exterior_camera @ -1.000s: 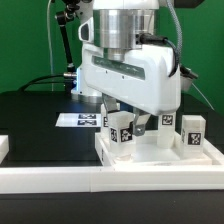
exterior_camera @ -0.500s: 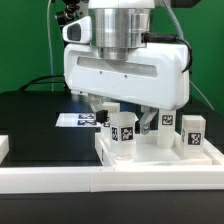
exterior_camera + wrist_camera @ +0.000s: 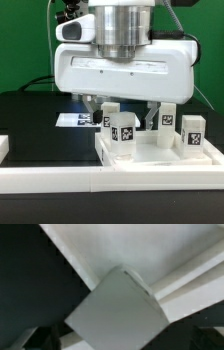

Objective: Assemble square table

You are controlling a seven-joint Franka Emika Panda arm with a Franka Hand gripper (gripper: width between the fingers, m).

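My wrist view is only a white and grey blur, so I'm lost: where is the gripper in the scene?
Observer: The gripper hangs low over the square table top, toward its end on the exterior view's left.
Operator: Holding anything?
Observer: No. Its jaws stand wide apart and hold nothing.
Operator: Where are the legs?
Observer: Four legs stand upright on the top. The front leg stands just below the gripper in the exterior view.
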